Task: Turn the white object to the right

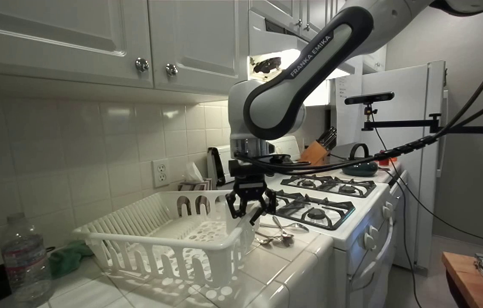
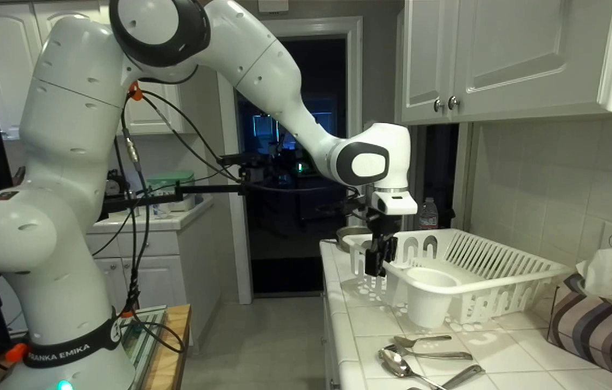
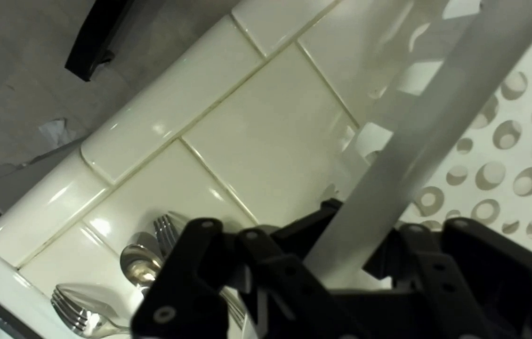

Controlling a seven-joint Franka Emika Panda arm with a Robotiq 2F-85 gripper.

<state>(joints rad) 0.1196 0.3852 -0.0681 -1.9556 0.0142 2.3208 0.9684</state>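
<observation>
Rack (image 1: 156, 240) stood upright on the counter (image 3: 275, 127), near the wall (image 1: 96, 171), and I had the gripper (image 3: 348, 247) at its front side, the side nearest to my arm (image 2: 279, 92). The coming move depended, I think, on one relation: the rim (image 3: 435, 127) passed between the fingers (image 3: 306, 228). In the wrist view one finger was outside, over the counter, and its partner was inside, over the bottom of the rack. They were apart from each other; whether one of them touched the rim, I could not tell, so I did not count it as a grip.

The rim went through the gap at a slant, not squarely. For this reason I expected that on closing it could twist, and a small rotation of the wrist before would be wise. Roughly, the rim followed the edge of the counter. Which side of the rack was the longer one, I could not say with certainty.

Almost all of the rack lay from the gripper toward the wall; in an exterior view the rack (image 2: 506, 280) was to the right of it. With a hold so far to one side, the opposite part could, in my judgement, drag during the turn. The cup (image 2: 428, 306) was at the corner toward the stove (image 1: 363, 209), with cutlery (image 2: 398, 364) near it, so this corner asked for the most care.
</observation>
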